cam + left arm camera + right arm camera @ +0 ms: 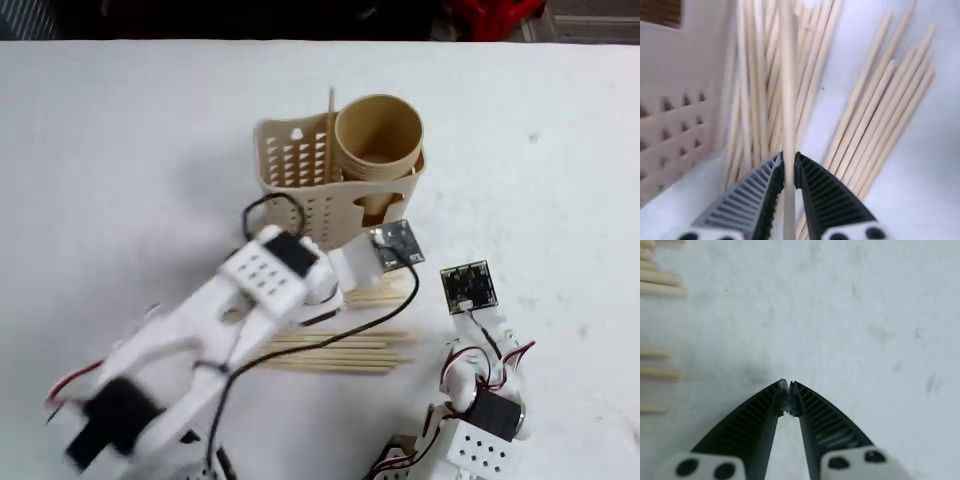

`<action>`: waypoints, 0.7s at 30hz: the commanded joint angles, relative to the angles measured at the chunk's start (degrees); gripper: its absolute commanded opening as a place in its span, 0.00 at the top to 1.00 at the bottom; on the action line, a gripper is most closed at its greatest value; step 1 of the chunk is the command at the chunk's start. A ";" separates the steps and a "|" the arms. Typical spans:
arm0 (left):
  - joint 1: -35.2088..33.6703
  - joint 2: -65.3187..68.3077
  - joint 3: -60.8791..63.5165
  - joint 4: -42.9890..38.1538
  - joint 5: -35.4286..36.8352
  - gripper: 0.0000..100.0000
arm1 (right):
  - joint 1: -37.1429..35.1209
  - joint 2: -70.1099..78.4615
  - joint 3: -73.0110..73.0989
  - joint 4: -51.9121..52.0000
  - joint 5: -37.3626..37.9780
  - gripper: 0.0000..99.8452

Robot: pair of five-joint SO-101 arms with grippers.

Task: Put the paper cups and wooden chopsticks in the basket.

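A beige perforated basket [300, 190] stands at the table's middle back, holding stacked paper cups [378, 135] and one upright chopstick [331, 125]. Loose wooden chopsticks [340, 352] lie on the table in front of it. In the left wrist view my left gripper [789, 161] is shut on a single chopstick [788, 90], held above the chopstick pile [880, 120] right beside the basket wall [675, 125]. My right gripper [786, 387] is shut with nothing in it, over bare table to the right of the pile; chopstick ends [660, 282] show at the edge.
The left arm [200, 350] stretches from the front left toward the basket, a black cable [350, 325] looping over the chopsticks. The right arm [480, 400] sits at the front right. White table surface spreads wide to the left and right.
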 commanded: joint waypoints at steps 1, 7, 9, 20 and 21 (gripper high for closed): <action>-0.40 -19.21 4.57 0.53 0.00 0.98 | -0.57 -0.48 0.35 0.13 0.70 0.98; -0.40 -35.38 5.10 4.22 0.00 0.98 | -0.57 -0.48 0.35 0.13 0.70 0.98; -0.84 -38.55 1.85 5.54 1.58 0.98 | -0.57 -0.48 0.35 0.13 0.70 0.98; -9.10 -32.22 -24.62 0.97 12.22 0.98 | -0.57 -0.48 0.35 0.13 0.70 0.98; -9.89 -30.73 -26.46 -0.79 13.63 0.98 | -0.57 -0.48 0.35 0.13 0.70 0.98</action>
